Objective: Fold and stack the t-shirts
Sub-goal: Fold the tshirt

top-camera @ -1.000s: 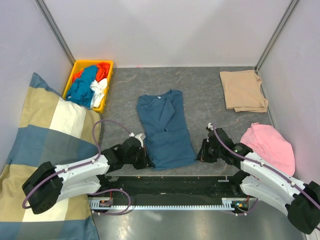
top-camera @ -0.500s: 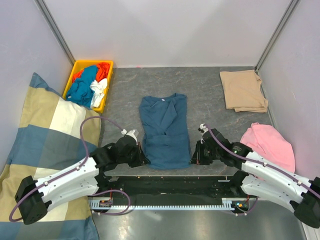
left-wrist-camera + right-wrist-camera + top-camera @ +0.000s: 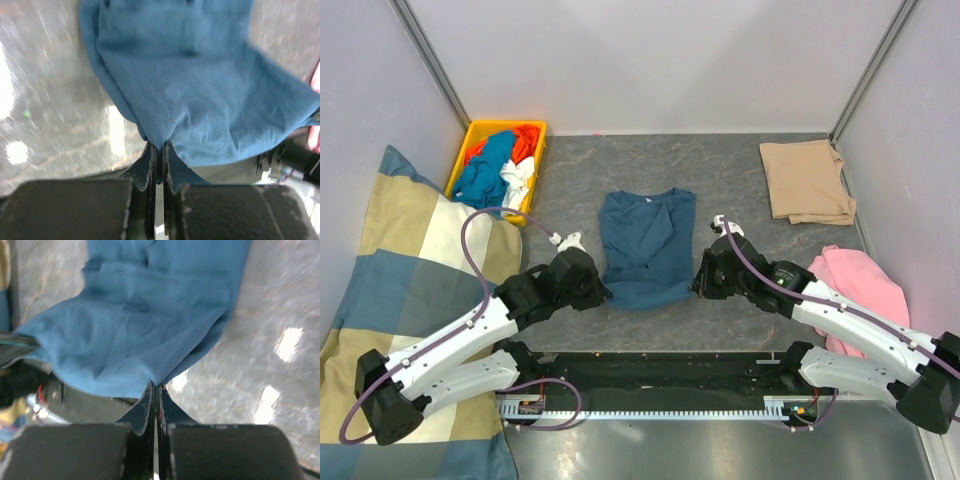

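The dark teal-blue t-shirt [image 3: 647, 245] lies on the middle of the grey table [image 3: 730, 165], collar at the far end; the left gripper [image 3: 159, 148] is pressed together on the shirt's near-left corner, pinching the cloth between its fingers; the right gripper [image 3: 154, 387] pinches the near-right corner likewise, and the near hem is raised off the surface. The tan-beige t-shirt [image 3: 807, 180] lies folded well apart to the teal shirt's far right; a pink garment [image 3: 865, 285] lies to its right; a yellow bin [image 3: 472, 135] of mixed clothes stands to its far left, a checked cushion [image 3: 410, 270] to its left.
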